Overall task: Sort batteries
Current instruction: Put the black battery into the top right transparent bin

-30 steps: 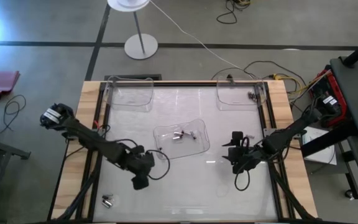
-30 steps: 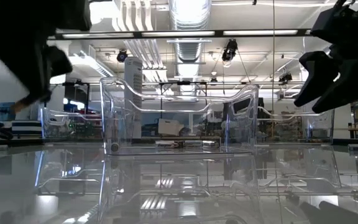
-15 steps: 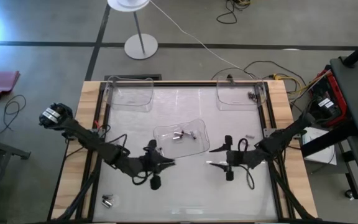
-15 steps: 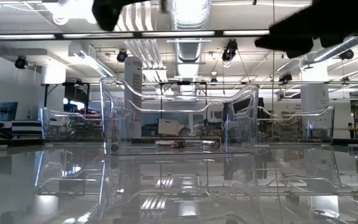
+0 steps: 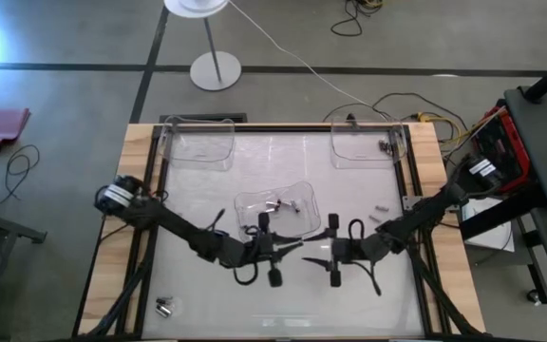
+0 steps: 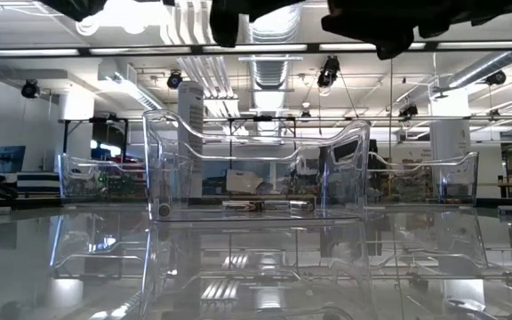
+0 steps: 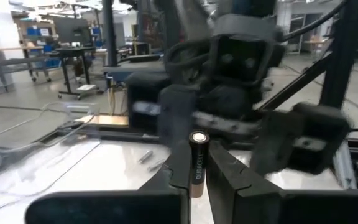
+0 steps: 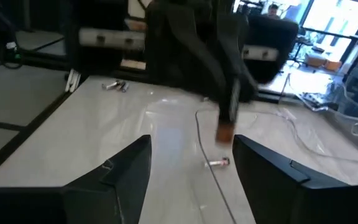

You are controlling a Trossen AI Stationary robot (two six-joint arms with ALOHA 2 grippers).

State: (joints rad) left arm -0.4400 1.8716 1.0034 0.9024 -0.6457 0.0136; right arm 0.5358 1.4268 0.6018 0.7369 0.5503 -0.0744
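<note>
My left gripper [image 5: 291,250] hovers level over the table's middle, in front of the centre tray [image 5: 275,211], shut on a black and copper battery [image 7: 197,158]. My right gripper [image 5: 313,253] faces it from the right, open, and touches nothing. From the right wrist view the held battery [image 8: 225,126] shows ahead of its spread fingers. More batteries lie in the centre tray [image 5: 279,204], in the far right tray [image 5: 385,146], on the table at the near left [image 5: 164,306] and at the right [image 5: 380,211]. My left gripper pinches the battery's round side [image 7: 197,174] between its two fingers. The fingers come level from the table's left and lie across the battery. The battery stands about upright, one end [image 7: 198,137] sticking out past the fingers, lifted clear of the table.
A clear tray [image 5: 198,142] stands at the far left and another [image 5: 364,144] at the far right. The centre tray [image 6: 256,169] fills the middle of the low view. Loose batteries lie on the table at the near left and at the right. Cables hang from both arms.
Both grippers have risen and tipped from pointing down to level. My left gripper has gone toward the table's right edge and my right gripper toward its left edge, so that they now face each other over the middle.
</note>
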